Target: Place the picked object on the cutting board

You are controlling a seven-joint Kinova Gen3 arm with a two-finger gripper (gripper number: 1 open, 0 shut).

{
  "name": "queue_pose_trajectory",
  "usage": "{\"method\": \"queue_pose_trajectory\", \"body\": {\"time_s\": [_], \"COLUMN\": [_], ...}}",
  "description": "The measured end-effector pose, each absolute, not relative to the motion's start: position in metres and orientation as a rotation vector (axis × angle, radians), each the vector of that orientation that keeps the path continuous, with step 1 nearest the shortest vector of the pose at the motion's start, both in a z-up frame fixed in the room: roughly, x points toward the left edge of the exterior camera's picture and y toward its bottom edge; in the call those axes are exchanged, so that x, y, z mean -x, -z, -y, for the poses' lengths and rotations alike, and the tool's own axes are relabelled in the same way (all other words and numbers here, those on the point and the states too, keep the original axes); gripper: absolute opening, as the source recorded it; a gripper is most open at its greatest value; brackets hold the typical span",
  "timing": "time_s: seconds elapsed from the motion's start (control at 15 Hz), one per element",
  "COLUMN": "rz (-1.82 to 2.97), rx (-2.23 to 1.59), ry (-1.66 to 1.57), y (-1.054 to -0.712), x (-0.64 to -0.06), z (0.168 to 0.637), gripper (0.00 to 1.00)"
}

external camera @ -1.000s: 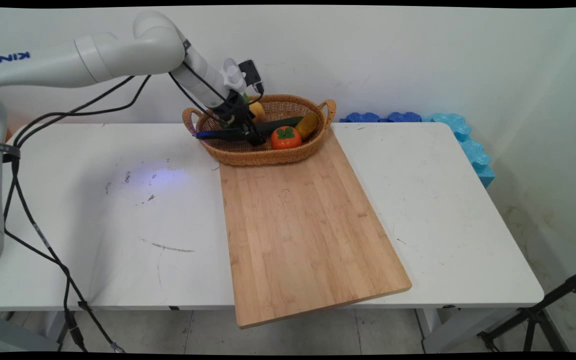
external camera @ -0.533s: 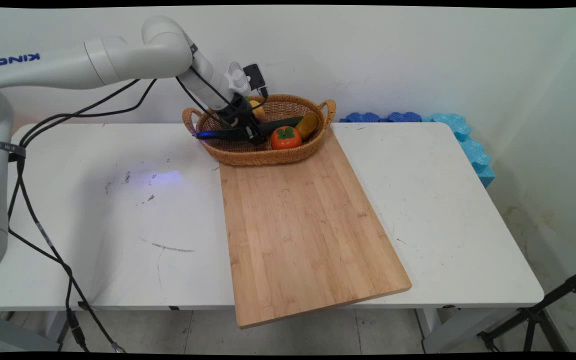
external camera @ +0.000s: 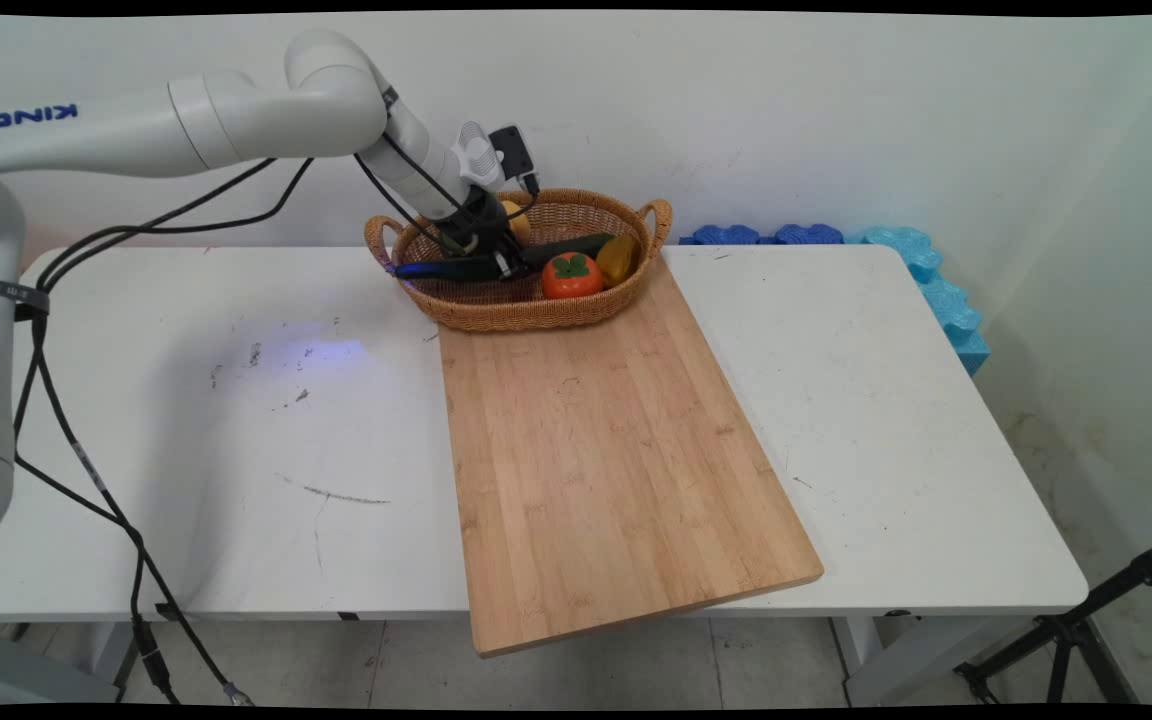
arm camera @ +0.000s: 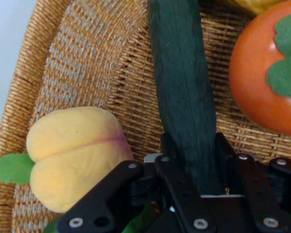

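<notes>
1. The pincer [arm camera: 191, 187] is down inside the brown woven basket [external camera: 496, 310]. Its two black fingers sit one on each side of a long dark green cucumber [arm camera: 182, 87], pressed against it, so it is holding the cucumber.

2. It holds the cucumber near its middle. The rest of the cucumber sticks out on both sides of the hand, across the basket floor.

3. In the main view the cucumber [external camera: 556, 250] lies the long way in the basket. That is likely because it is too long to fit any other way.

4. A yellow peach [arm camera: 75, 155] with a green leaf lies just beside the pincer on one side. I cannot tell if they touch.

5. An orange persimmon [arm camera: 264, 73] with a green leaf top lies close on the other side of the cucumber. A yellow thing [external camera: 619, 255] sits past it, by the basket's far wall.

6. The fruits lie close together, likely because the basket's floor dips to the middle.

7. The basket stands at the back of the white surface [external camera: 186, 420], with its near side on the far end of a big wooden cutting board [external camera: 596, 460]. The board runs toward the near edge and hangs over it a little.

8. Blue foam pieces [external camera: 926, 280] lie by the wall at the surface's far right corner.
</notes>
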State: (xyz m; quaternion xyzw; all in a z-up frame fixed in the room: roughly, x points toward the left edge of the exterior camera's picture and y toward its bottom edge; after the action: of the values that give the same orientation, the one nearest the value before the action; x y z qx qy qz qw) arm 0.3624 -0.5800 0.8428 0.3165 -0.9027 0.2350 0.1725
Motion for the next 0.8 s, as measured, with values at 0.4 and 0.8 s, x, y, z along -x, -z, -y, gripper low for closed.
{"method": "queue_pose_trajectory", "body": {"time_s": [0.4,0.8], "rz": [2.522,2.488], "rx": [-0.923,-0.918], "ry": [-0.712,-0.739], "y": [-0.873,-0.917], "x": [-0.367,-0.378], "z": [0.567,0.538], "gripper": [0.0,0.0]}}
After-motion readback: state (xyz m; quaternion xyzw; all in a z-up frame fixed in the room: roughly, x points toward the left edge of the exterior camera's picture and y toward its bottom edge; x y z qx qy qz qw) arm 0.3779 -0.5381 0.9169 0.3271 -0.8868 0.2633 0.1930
